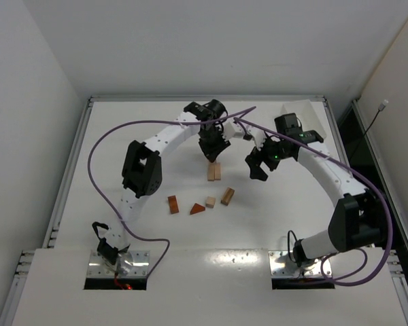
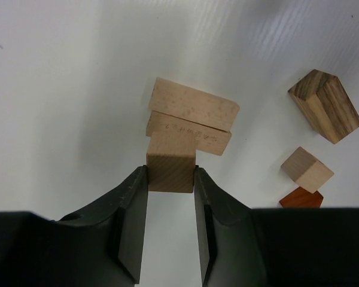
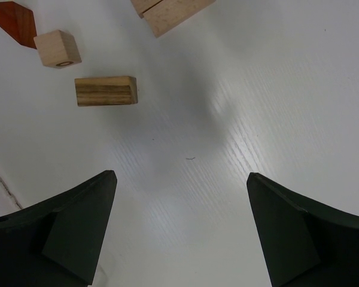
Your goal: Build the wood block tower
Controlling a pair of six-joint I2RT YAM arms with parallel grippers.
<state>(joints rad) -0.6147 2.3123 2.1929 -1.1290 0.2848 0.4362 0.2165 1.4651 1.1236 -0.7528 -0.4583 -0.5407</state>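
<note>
My left gripper (image 1: 213, 152) (image 2: 171, 173) is shut on a small tan wood block (image 2: 170, 162), held at the far end of two tan bricks (image 1: 214, 172) that lie side by side on the table, one on the left and one on the right. My right gripper (image 1: 261, 164) (image 3: 182, 179) is open and empty over bare table, to the right of those bricks (image 3: 176, 12). Loose blocks lie nearer the arms: a striped brown brick (image 1: 227, 196) (image 2: 325, 106) (image 3: 105, 91), a tan cube (image 1: 210, 202) (image 2: 306, 169) (image 3: 58, 48), a reddish wedge (image 1: 198, 209) (image 2: 301, 198) (image 3: 15, 21) and a reddish-brown brick (image 1: 173, 204). No upright stack shows.
The white table (image 1: 292, 224) has a raised rim at the back and sides. Purple cables (image 1: 102, 146) loop from both arms over the table. The two arm bases sit at the near edge.
</note>
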